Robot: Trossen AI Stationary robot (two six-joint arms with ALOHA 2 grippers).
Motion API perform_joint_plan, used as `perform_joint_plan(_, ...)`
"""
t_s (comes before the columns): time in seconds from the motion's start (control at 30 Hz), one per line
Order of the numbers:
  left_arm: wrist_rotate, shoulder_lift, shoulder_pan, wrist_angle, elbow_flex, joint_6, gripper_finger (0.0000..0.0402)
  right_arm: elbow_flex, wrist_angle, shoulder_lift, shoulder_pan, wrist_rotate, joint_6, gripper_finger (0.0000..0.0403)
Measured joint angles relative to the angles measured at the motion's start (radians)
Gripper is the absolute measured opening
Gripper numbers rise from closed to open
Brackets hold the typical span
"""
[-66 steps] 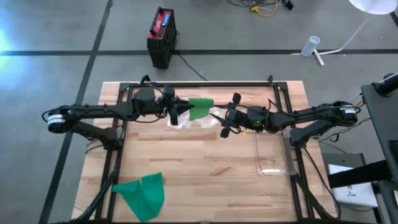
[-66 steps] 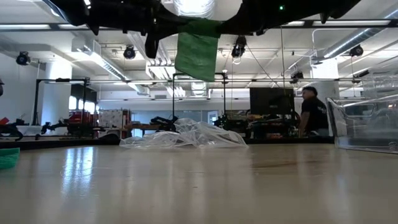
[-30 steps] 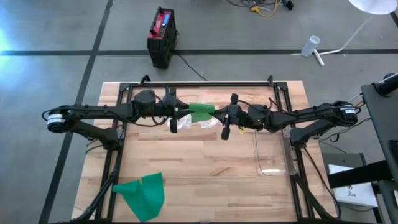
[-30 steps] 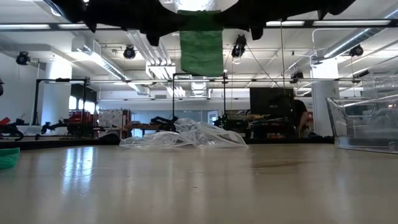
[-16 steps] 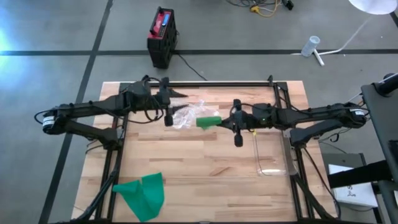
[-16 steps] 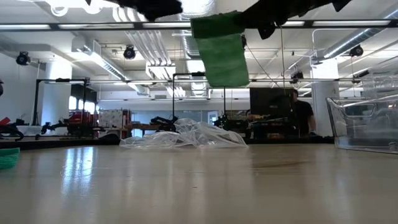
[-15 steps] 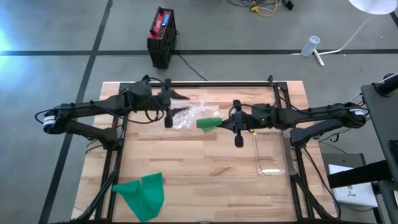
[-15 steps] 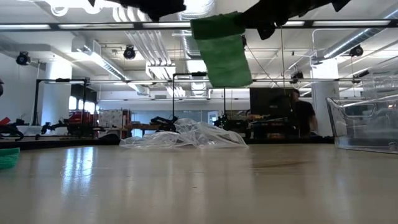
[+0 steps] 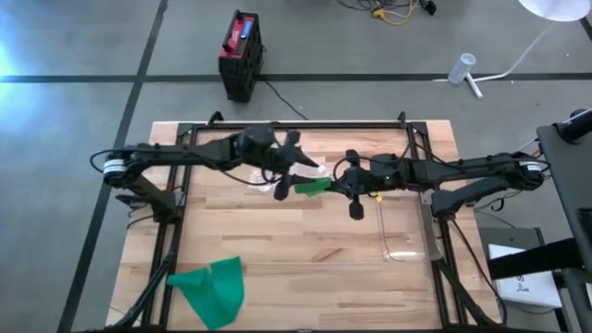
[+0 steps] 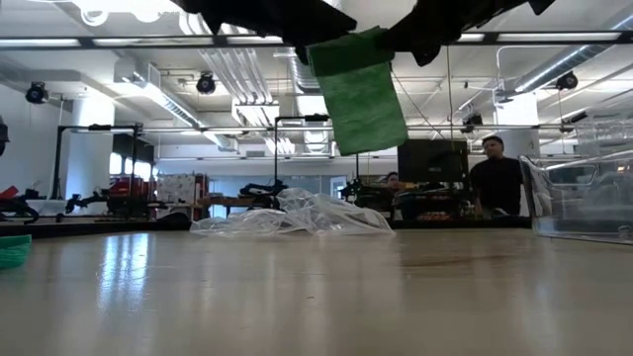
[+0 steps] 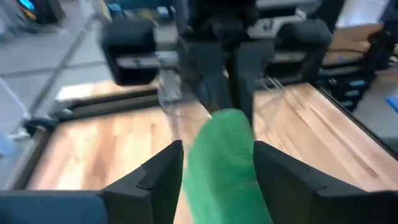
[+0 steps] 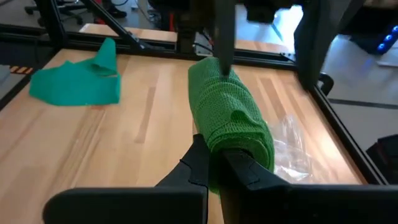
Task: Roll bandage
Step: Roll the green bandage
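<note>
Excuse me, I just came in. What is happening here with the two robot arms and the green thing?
The two arms are working on a green bandage, held in the air above the wooden table. The right pincer is shut on one end of the partly rolled bandage. The left pincer stands open, with its fingers on either side of the other end. A clear plastic wrapper lies on the table below, a second green bandage lies near the front edge, and a clear container stands on the right side.

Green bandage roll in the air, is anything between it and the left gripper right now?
Nothing visible. The right gripper is shut on the green bandage roll, and the left gripper has its open fingers on either side of the roll's free end, with no object between them.
</note>
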Motion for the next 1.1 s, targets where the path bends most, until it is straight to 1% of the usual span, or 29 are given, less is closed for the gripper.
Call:
perform_joint_plan(0.1, 0.032, 0.043, -0.007, -0.048, 0.043, -0.001, 0.0171, 0.0, -0.012, 0.0, 0.0, 0.01, 0.0, 0.0003)
perform_joint_plan(0.27, 0.025, 0.1, -0.025, -0.051, 0.079, -0.051, 0.0136, 0.0, -0.058, 0.007, 0.0, 0.09, -0.003, 0.0003)
perform_joint_plan(0.33, 0.001, 0.109, -0.03, -0.043, 0.083, -0.053, 0.0124, 0.0, -0.069, 0.009, 0.0, 0.1, -0.001, 0.0003)
perform_joint_plan(0.5, -0.125, 0.122, -0.034, -0.023, 0.08, -0.063, 0.0094, 0.0, -0.068, 0.022, 0.0, 0.108, -0.001, 0.0003)
perform_joint_plan(0.57, -0.128, 0.131, -0.033, -0.022, 0.078, -0.064, 0.0075, 0.0, -0.07, 0.028, 0.0, 0.111, -0.001, 0.0003)
perform_joint_plan(0.7, -0.133, 0.131, -0.036, -0.003, 0.069, -0.056, 0.0017, 0.0, -0.061, 0.042, 0.0, 0.109, -0.007, 0.0003)
perform_joint_plan(0.73, -0.134, 0.131, -0.036, 0.003, 0.068, -0.056, 0.0009, 0.0, -0.061, 0.045, 0.0, 0.108, -0.008, 0.0003)
perform_joint_plan(0.9, -0.138, 0.129, -0.037, 0.049, 0.067, -0.053, 0.0003, 0.0, -0.057, 0.052, 0.0, 0.105, -0.011, 0.0003)
perform_joint_plan(1.1, -0.137, 0.129, -0.038, 0.052, 0.066, -0.043, 0.0001, 0.0, -0.059, 0.053, 0.0, 0.104, -0.01, 0.0003)
